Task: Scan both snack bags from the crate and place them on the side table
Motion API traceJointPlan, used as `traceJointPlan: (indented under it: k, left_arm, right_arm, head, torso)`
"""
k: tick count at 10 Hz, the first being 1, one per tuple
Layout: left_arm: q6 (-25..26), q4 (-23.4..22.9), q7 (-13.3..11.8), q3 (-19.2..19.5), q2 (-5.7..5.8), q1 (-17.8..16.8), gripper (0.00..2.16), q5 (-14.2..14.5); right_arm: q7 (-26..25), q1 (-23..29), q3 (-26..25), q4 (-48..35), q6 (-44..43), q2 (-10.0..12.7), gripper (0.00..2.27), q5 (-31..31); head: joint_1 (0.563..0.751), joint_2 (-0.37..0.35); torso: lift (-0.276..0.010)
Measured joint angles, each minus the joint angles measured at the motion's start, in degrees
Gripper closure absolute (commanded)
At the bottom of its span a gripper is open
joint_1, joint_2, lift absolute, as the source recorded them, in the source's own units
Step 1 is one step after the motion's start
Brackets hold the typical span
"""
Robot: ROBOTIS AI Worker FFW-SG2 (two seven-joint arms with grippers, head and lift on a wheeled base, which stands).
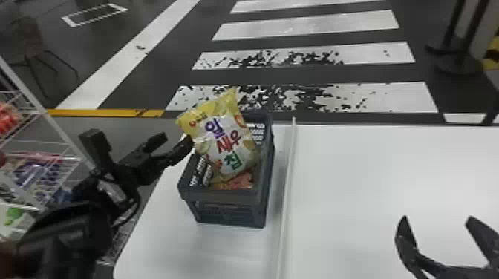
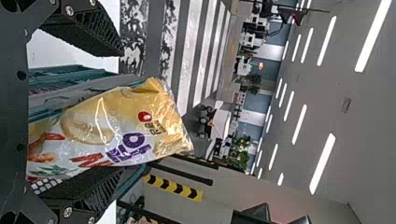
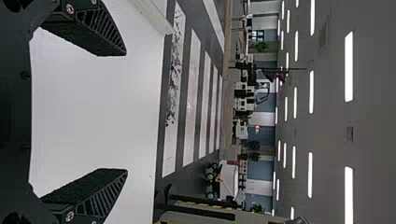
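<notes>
Crate point(image 1: 230, 216) sits on worktop point(image 1: 159, 245), beside dividing strip point(image 1: 288, 200). Inside, yellow-and-white bag point(image 1: 222, 143) leans tilted, top above rim; we judge this leaves film exposed for side grasp. Orange-red bag point(image 1: 239, 181) lies lower, so likely pick number 2. Left gripper point(image 1: 176, 137) open beside crate, aimed at upper bag, holding 0 items, probably lined up for pick. Right gripper point(image 1: 437, 219) open, empty, well apart; we read it as waiting.

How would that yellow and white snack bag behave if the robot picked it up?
The yellow and white plastic snack bag looks puffy, so it's probably light. Its glossy, creased film may crinkle and slip. Propped up at a tilt, it could tip when nudged.
</notes>
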Motion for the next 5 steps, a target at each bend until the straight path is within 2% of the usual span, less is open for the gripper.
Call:
traceJointPlan:
  k: [2,3,5]
  left_arm:
    - [0.7,5.4,-3.8,-0.3,0.38,-5.4,0.14,-3.1]
    - [0.7,8.0,-4.7,-0.6,0.49,-7.7,0.14,-4.5]
    - [0.6,13.9,-7.8,-1.5,0.88,-12.3,0.14,-5.8]
  right_arm:
    - [0.0,0.3,-0.1,-0.4,0.3,0.0,0.1,0.0]
    - [0.0,0.5,-0.2,-0.5,0.4,0.0,0.1,0.0]
    - [0.0,0.8,-0.3,-0.8,1.0,0.0,0.1,0.0]
  head:
    - [0.695,0.238]
    - [0.695,0.235]
    - [0.695,0.226]
  torso:
    - [-0.095]
    - [-0.095]
    - [-0.095]
